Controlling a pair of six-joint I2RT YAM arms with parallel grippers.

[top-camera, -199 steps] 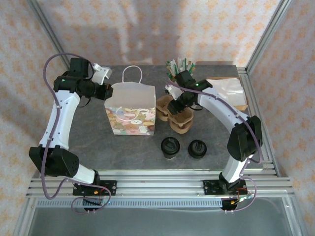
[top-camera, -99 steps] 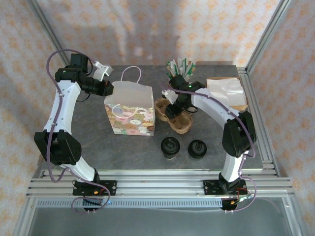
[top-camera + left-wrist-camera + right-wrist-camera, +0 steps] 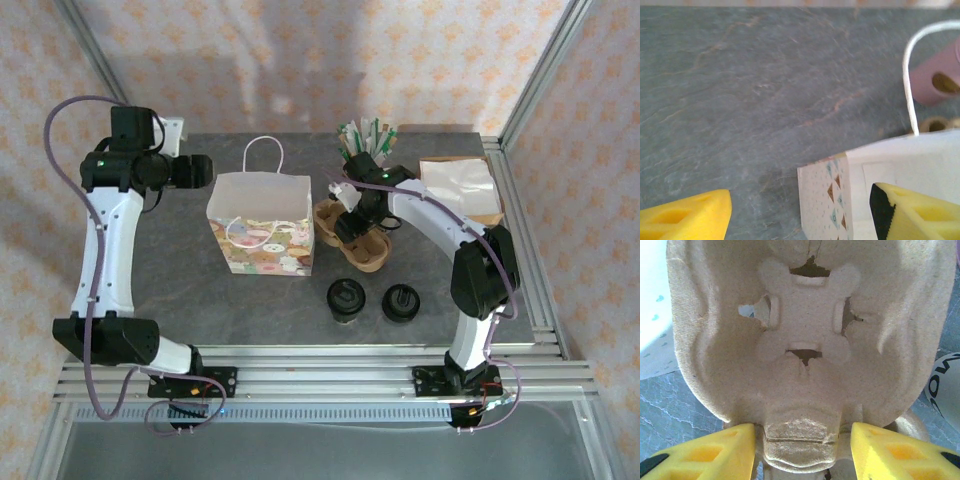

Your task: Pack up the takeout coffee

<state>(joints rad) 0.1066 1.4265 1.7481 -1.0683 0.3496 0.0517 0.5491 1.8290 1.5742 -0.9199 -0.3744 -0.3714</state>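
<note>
Two round black-lidded items [image 3: 346, 298] [image 3: 401, 302] stand near the front of the table; from above I cannot tell which is the takeout coffee and which is bare lids. The patterned paper bag [image 3: 262, 228] stands open at mid-table, its corner [image 3: 832, 200] below my left gripper [image 3: 797, 202]. That left gripper [image 3: 200, 170] hangs open to the left of the bag with nothing between its fingers. My right gripper [image 3: 350, 207] is part open around the edge tab of a brown pulp cup carrier [image 3: 810, 340], which sits right of the bag [image 3: 358, 240].
A purple holder of sticks [image 3: 368, 140] stands behind the carrier and shows as a pink shape [image 3: 935, 75]. A flat brown and clear packet [image 3: 460, 185] lies at the back right. A white printed cup [image 3: 945, 385] is beside the carrier. Metal frame rails border the table.
My left gripper has pulled back to the left, away from the bag's rim. The right gripper has lowered slightly.
</note>
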